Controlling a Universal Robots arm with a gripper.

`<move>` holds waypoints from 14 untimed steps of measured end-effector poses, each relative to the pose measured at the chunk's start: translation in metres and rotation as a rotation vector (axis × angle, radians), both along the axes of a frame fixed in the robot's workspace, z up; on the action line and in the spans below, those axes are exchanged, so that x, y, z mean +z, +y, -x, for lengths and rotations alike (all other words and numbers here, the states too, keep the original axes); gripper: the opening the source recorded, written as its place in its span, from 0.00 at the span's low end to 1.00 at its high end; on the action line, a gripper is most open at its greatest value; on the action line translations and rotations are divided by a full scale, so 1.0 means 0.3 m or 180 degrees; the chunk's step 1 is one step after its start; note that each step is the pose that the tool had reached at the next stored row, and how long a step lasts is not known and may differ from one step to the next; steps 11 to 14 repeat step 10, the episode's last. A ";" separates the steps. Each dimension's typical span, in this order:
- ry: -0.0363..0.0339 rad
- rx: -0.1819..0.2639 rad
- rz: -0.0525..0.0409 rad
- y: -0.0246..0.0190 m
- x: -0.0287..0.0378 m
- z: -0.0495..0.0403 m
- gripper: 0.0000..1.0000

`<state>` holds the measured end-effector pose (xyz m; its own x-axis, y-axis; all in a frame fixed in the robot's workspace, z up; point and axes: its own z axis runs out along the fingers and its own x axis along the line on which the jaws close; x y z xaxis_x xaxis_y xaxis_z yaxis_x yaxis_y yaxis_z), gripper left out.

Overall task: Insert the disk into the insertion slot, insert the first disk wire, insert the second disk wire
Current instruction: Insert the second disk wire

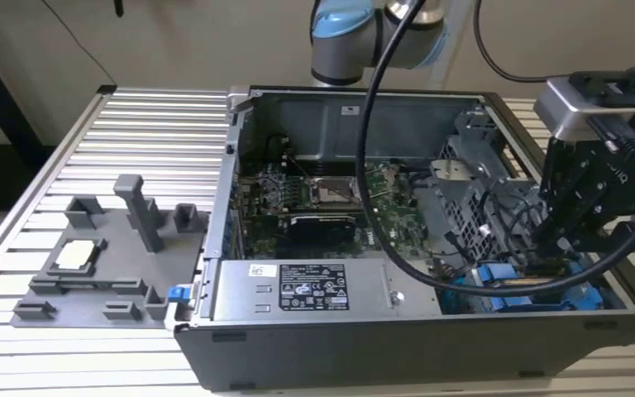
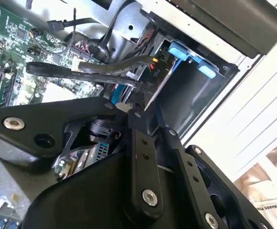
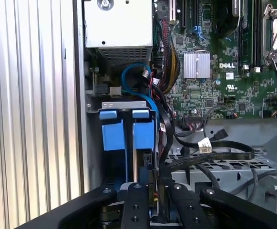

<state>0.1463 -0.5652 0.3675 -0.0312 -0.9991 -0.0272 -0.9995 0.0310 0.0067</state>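
Observation:
The disk's blue carrier (image 3: 143, 134) sits in the insertion slot (image 3: 124, 104) of the grey drive cage, beside another blue carrier (image 3: 112, 134); the drive body is mostly hidden. In the exterior view the blue carrier (image 1: 513, 279) lies in the case's near corner at the view's right, with my gripper (image 1: 551, 255) reaching down onto it. My gripper (image 3: 156, 202) is shut on the dark connector of a black disk wire (image 3: 161, 160), pressed against the carrier's edge. In the second wrist view the fingertips (image 2: 134, 113) meet that wire (image 2: 128, 71) next to the blue tabs (image 2: 186, 55).
Loose black cables with connectors (image 3: 206, 145) trail over the perforated cage top (image 3: 224, 169). The green motherboard (image 1: 329, 207) fills the case's middle and the grey power-supply box (image 1: 301, 289) its front. A grey fixture tray (image 1: 108, 265) rests on the slatted table at the exterior view's left.

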 end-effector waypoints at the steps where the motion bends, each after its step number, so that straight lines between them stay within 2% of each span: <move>1: 0.0000 0.0000 0.0000 0.000 0.011 0.000 0.24; 3: 0.0000 0.0000 0.0000 0.000 0.021 0.000 0.24; 14: 0.0000 0.0000 0.0000 0.000 0.022 0.000 0.24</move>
